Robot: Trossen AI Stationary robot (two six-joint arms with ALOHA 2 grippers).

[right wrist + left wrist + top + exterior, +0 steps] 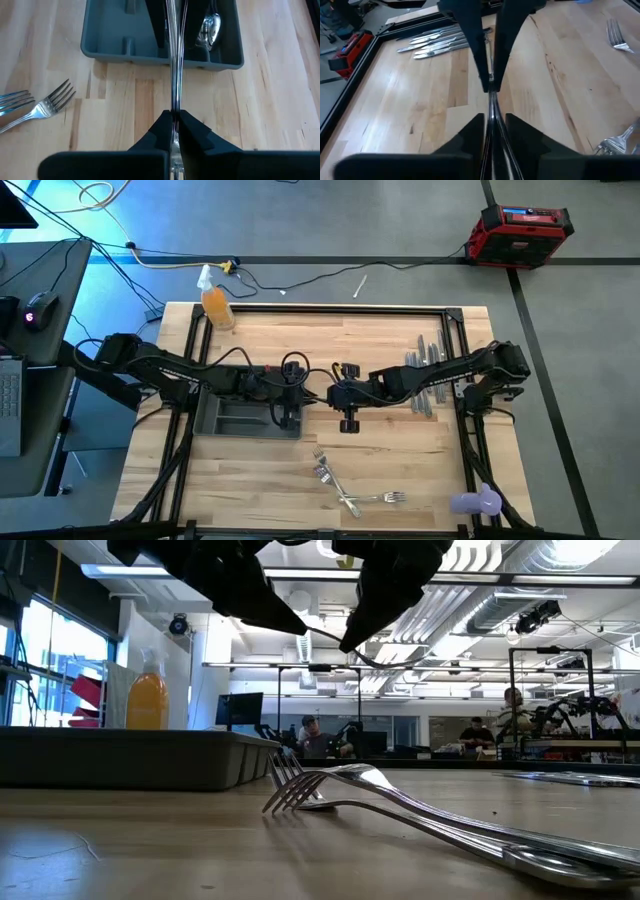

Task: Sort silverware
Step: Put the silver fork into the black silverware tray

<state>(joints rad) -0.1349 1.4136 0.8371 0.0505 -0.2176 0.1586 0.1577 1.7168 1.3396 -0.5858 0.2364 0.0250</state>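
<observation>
The right gripper (pixel 173 114) is pinching one end of a thin utensil (pixel 175 60), its fingers clamped tight on the metal. It is holding the piece level in the air, seemingly so the other arm can take it. The left gripper (pixel 493 117) is facing it, its fingers drawn narrow around the other end, so both arms are sharing the piece. Its tines are showing, so it is a fork.

This is happening over the middle of the table (pixel 400 450), just off the right end of the grey tray (pixel 100 47), probably to keep the carry short. A spoon (pixel 210 27) is already lying in one compartment. Forks (pixel 340 485) are waiting near the table's front edge, and knives (pixel 428 370) are lying by its right edge.
</observation>
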